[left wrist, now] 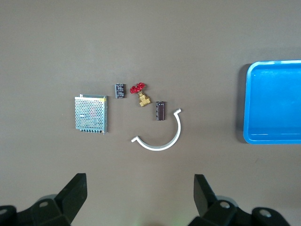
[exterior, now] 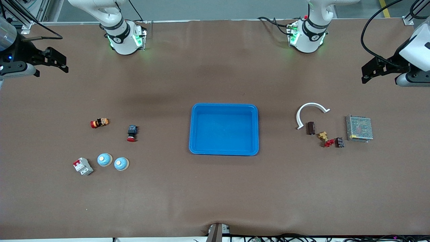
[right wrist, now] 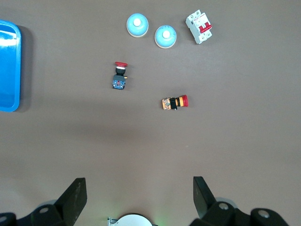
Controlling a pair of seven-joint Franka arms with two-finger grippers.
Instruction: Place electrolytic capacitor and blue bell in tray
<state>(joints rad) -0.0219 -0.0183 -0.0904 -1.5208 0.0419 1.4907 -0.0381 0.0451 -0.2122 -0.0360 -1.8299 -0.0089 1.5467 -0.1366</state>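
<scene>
Two blue bells [exterior: 104, 159] [exterior: 121, 163] lie toward the right arm's end from the tray [exterior: 224, 107], well apart from the right gripper [exterior: 53, 60], fingers wide open, empty, raised. The capacitor [exterior: 311, 128] lies toward the left arm's end, well apart from the left gripper [exterior: 376, 69], fingers likewise open, empty.

High front view; downward wrist views

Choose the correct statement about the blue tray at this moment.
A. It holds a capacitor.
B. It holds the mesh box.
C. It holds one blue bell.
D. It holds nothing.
D: the blue tray shows only its bare floor, while both blue bells lie on the table toward the right arm's end, and the dark capacitor and mesh box lie toward the left arm's end.
</scene>
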